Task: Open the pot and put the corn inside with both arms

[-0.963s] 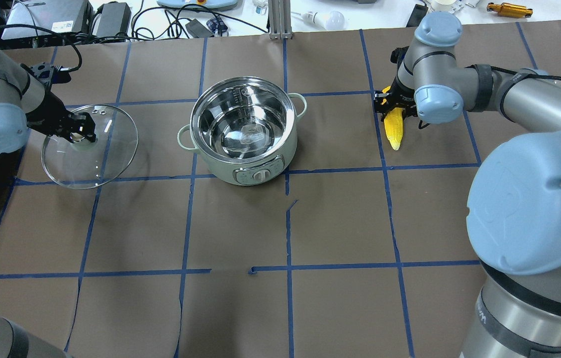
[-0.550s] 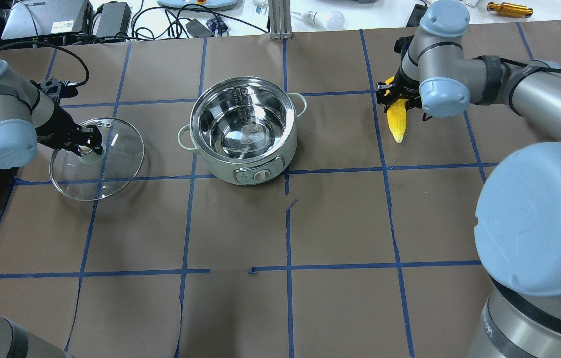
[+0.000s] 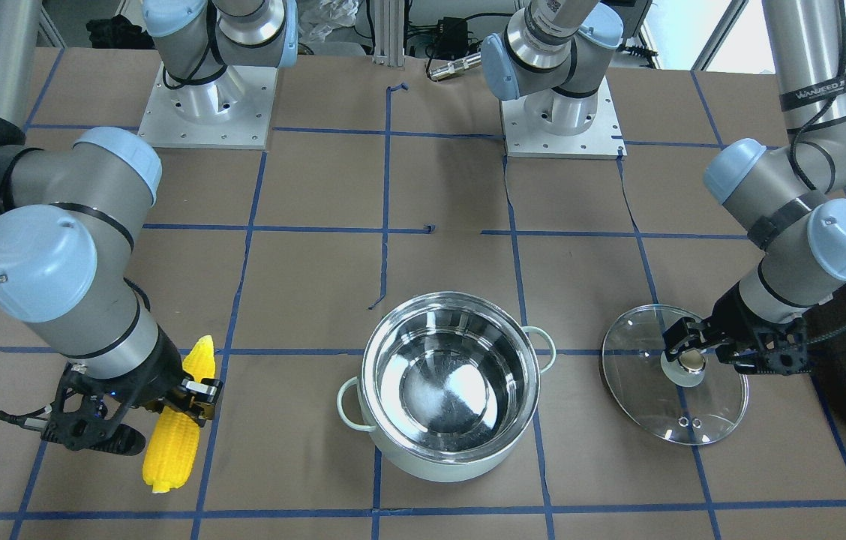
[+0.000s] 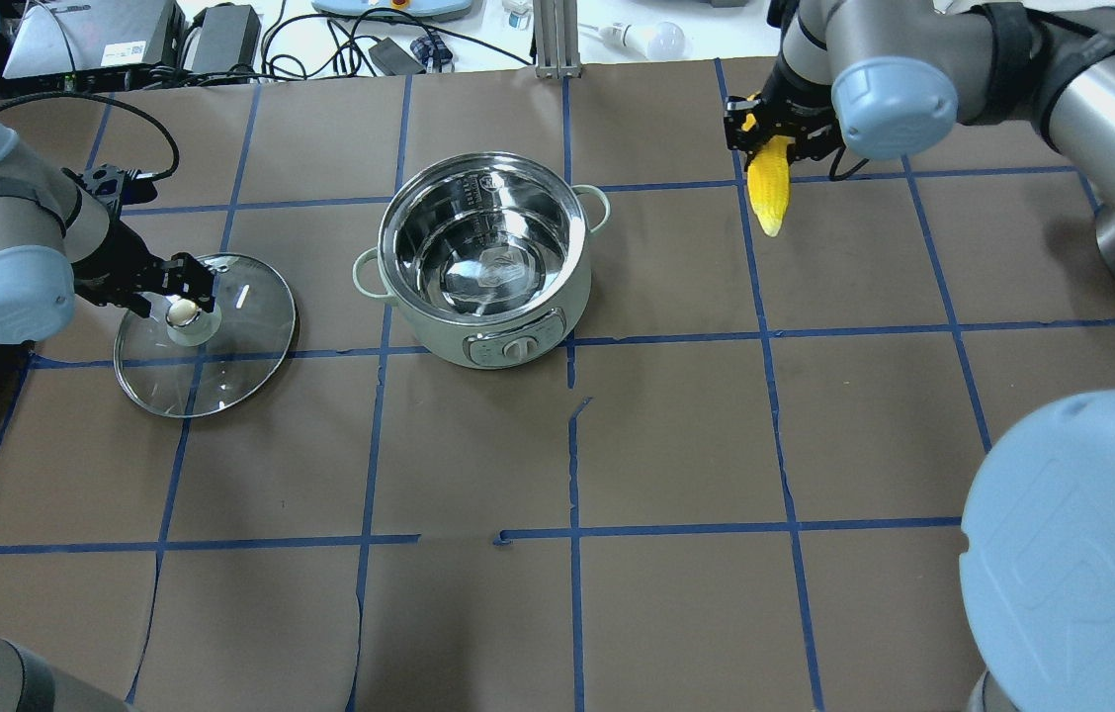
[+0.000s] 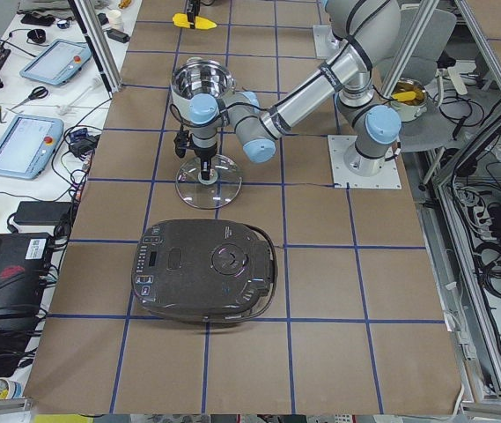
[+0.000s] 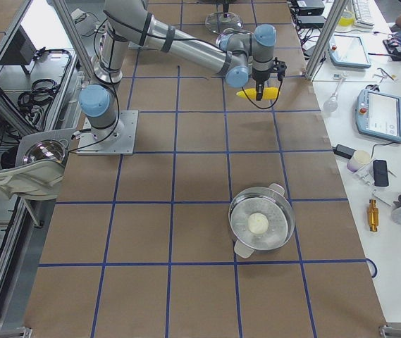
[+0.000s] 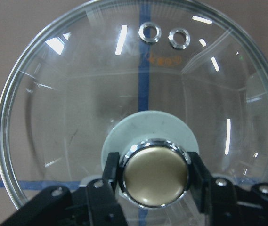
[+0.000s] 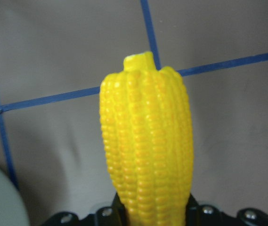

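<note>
The mint-green pot (image 4: 483, 259) stands open in the middle of the table, its steel inside empty; it also shows in the front view (image 3: 449, 390). My left gripper (image 4: 180, 297) is opening around the brass knob (image 7: 153, 172) of the glass lid (image 4: 221, 361), left of the pot. The lid also shows in the front view (image 3: 648, 379). My right gripper (image 4: 765, 138) is shut on the tapered end of the yellow corn (image 4: 768, 188), right of the pot and farther back. The corn's thick end points out from the jaws in the right wrist view (image 8: 145, 141).
A black appliance (image 5: 206, 269) with a handle lies at the table's left end, beyond the lid. Cables, tablets and tools lie past the far edge (image 4: 221, 40). Blue tape lines grid the brown table cover (image 4: 676, 445).
My left gripper moved the lid a little down in the overhead view, and the lid now sits flatter. My right gripper moved the corn toward the far edge, up in the overhead view.
</note>
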You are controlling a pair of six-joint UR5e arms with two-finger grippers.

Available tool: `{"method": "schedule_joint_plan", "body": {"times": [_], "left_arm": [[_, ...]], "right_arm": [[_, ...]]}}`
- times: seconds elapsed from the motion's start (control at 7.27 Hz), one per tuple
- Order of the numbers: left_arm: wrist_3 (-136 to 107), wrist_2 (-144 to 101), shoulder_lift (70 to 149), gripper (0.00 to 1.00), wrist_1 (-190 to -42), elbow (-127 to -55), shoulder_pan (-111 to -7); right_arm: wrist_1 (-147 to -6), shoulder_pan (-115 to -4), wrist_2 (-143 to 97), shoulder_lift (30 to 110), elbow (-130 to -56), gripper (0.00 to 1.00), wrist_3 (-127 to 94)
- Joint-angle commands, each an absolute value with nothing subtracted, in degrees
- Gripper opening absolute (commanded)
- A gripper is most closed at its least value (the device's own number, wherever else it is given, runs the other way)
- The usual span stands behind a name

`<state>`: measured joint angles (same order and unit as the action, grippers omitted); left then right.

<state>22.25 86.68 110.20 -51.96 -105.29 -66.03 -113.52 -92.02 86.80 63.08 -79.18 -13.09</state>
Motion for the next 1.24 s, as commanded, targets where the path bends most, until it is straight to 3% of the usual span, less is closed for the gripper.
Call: {"method": "schedule_joint_plan", "body": {"times": [0.0, 0.41, 1.1], "left_arm": [[21.1, 86.8, 106.8, 1.0, -56.2, -102.5, -67.1], [7.0, 86.7, 98.9, 1.0, -79.0, -89.5, -74.7], [-5.4, 87.7, 92.6, 1.0, -82.6, -88.9, -82.7]], "right_arm": [[-108.2, -100.4, 86.7, 61.0, -71.3, 0.0, -25.8], [-108.8, -110.6, 86.8, 55.6, -64.9, 0.0, -36.0], [-109.0, -116.1, 86.7, 53.0, -68.2, 0.0, -37.7]]}}
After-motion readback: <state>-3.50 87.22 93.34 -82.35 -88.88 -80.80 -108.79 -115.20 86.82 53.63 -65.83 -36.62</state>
